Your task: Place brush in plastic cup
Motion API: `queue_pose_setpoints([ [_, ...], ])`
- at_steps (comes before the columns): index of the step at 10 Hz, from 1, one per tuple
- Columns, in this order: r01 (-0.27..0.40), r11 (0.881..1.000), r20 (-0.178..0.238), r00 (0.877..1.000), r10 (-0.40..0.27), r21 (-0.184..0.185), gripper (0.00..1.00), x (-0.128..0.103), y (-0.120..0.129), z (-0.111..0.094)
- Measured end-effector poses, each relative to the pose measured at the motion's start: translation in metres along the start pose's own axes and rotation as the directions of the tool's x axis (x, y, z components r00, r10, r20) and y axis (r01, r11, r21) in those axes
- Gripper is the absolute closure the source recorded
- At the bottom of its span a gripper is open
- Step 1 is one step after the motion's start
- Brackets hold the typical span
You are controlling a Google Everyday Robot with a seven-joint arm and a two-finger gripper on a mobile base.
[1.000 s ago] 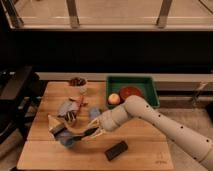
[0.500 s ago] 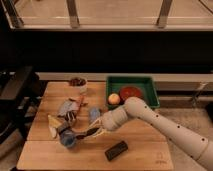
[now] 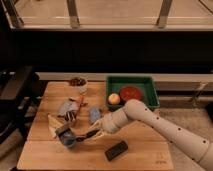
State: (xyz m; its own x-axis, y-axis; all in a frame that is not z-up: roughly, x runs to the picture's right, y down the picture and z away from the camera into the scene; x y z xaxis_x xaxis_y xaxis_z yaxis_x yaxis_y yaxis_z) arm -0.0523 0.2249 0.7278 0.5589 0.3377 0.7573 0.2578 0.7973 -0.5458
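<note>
One end effector [image 3: 89, 135] releasing one brush [image 3: 75, 136] over one plastic cup [image 3: 67, 141], one black block [image 3: 116, 150] nearby

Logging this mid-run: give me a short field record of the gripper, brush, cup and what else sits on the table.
gripper: gripper low over the front-left of the wooden table, right beside the cup
brush: brush at the gripper's end, its dark head just over the cup
plastic cup: plastic cup blue-grey, near the table's front-left
black block: black block flat, right of the cup
green tray: green tray back right
fruit: fruit at the tray's left side
</note>
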Motion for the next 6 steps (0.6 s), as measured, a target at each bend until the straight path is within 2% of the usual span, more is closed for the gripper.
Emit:
queue_pose_setpoints([
  [3,0.003,1.0,-0.001,1.0,-0.003,-0.017,0.2,-0.001,0.0001,0.0056],
  [6,0.009,1.0,-0.021,1.0,-0.009,-0.017,0.2,-0.0037,-0.0005,0.0044],
])
